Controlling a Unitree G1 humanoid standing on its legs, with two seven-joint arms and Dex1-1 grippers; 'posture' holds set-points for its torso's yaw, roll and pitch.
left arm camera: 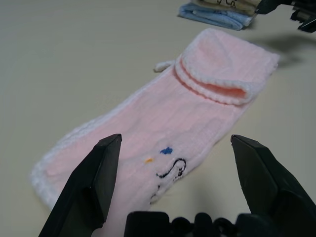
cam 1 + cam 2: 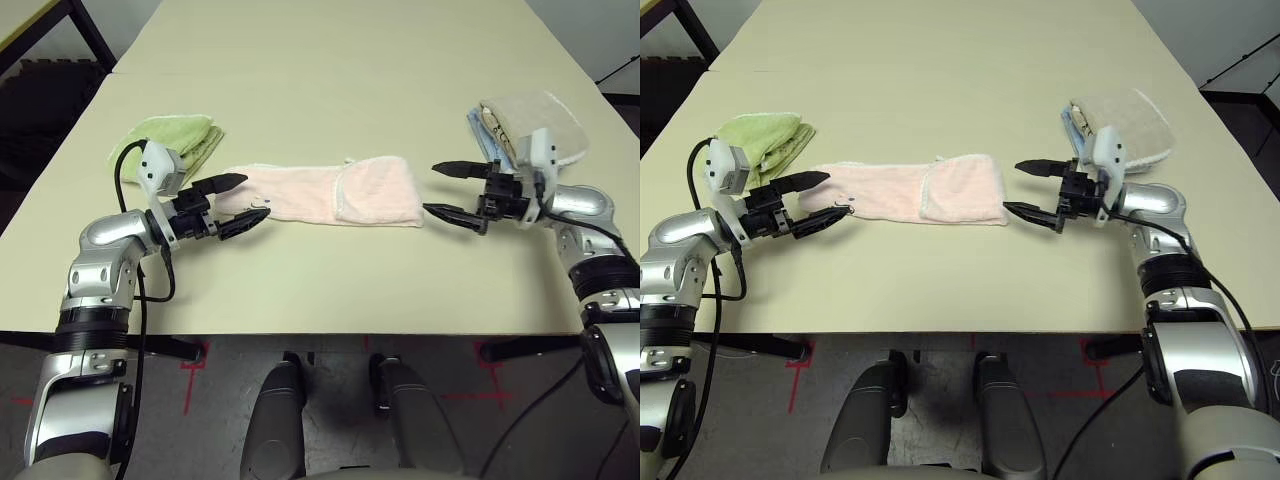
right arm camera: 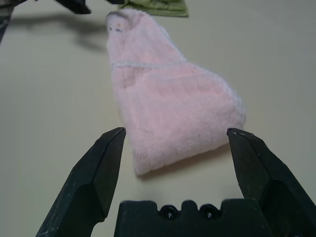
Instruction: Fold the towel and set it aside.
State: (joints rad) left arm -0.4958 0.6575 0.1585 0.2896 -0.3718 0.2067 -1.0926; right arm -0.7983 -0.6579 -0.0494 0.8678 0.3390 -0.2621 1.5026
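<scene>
Head views — one pale pink terry towel with a scalloped white edge [image 2: 330, 193] is laid as a long folded strip across the middle of one cream table [image 2: 330, 80], its right end doubled back over itself. One light green folded towel [image 2: 178, 139] is seen at the strip's left end, one stack of beige and blue folded towels [image 2: 530, 125] to its right. Two grippers are counted: the left gripper [image 2: 247, 198] is held at the strip's left end, the right gripper [image 2: 444, 190] just off its right end; both are spread wide and nothing is held.

Left wrist view — two black fingers [image 1: 91, 185] are parted widely over the near end of the pink strip, where a small dark printed drawing [image 1: 170, 173] is shown.

Right wrist view — two black fingers [image 3: 94, 180] are parted widely, the doubled end of the strip lying between and beyond them.
</scene>
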